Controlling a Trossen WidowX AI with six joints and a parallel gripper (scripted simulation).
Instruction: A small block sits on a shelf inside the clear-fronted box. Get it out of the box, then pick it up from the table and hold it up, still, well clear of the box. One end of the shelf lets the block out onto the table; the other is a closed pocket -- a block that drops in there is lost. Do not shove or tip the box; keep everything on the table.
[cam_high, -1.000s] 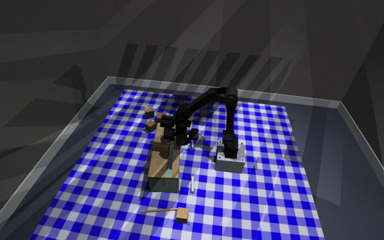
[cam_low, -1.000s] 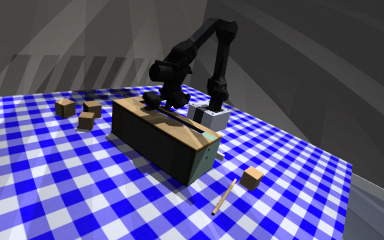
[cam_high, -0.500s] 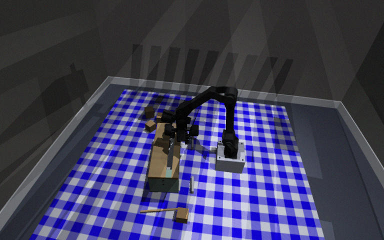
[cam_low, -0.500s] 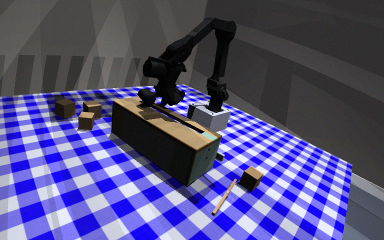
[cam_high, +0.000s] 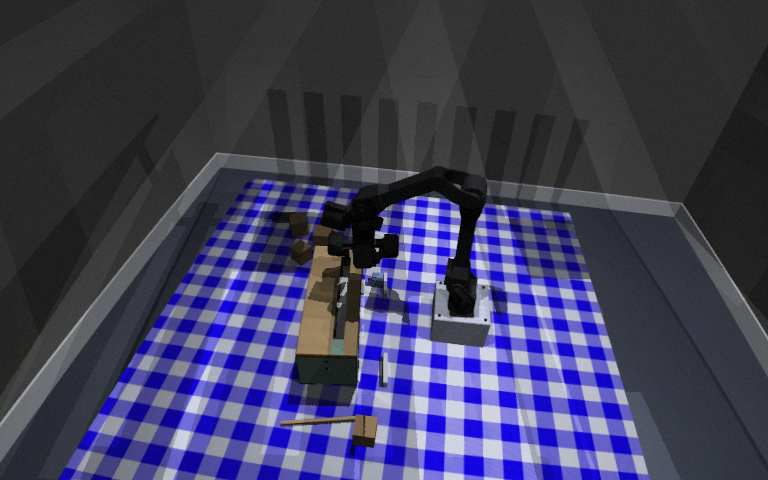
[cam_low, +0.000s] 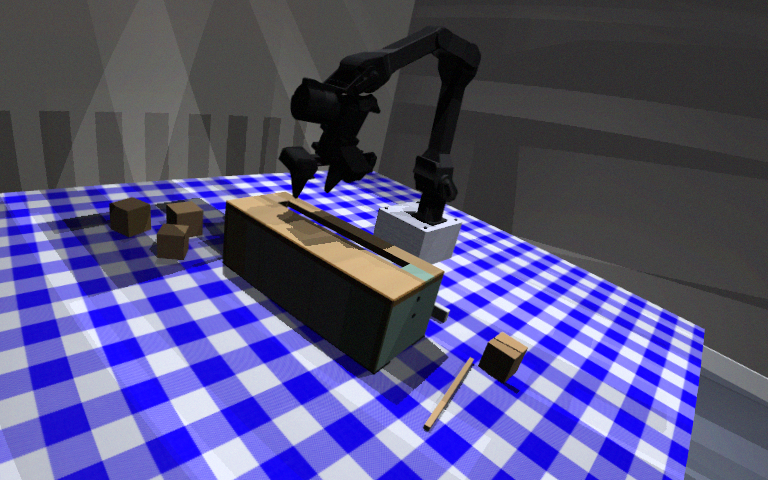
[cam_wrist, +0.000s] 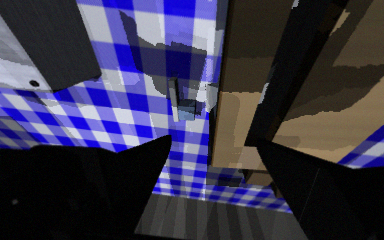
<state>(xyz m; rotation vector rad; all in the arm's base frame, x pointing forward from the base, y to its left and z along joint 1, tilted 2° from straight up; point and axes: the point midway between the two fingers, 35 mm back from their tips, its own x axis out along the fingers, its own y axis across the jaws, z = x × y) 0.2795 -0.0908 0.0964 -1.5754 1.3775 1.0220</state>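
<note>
A small blue-grey block (cam_high: 376, 279) (cam_wrist: 187, 113) lies on the table outside the box, beside the box's front and against a short pale upright strip (cam_high: 385, 286) (cam_wrist: 173, 100). The box (cam_high: 322, 322) (cam_low: 300, 266) (cam_wrist: 235, 135) stands upright, with a long slot in its wooden top. My gripper (cam_high: 361, 262) (cam_low: 312, 193) (cam_wrist: 213, 141) is open and empty, pointing down above the far end of the box. In the wrist view the block shows beyond the left fingertip. The box hides the block in the exterior view. The shelf inside cannot be made out.
A second pale strip (cam_high: 384, 369) (cam_low: 440, 313) stands by the box's near end. A wooden cube (cam_high: 364, 431) (cam_low: 502, 357) and a thin stick (cam_high: 317, 421) (cam_low: 448, 394) lie past that end. Several brown cubes (cam_high: 300, 252) (cam_low: 130, 216) stand beyond the far end.
</note>
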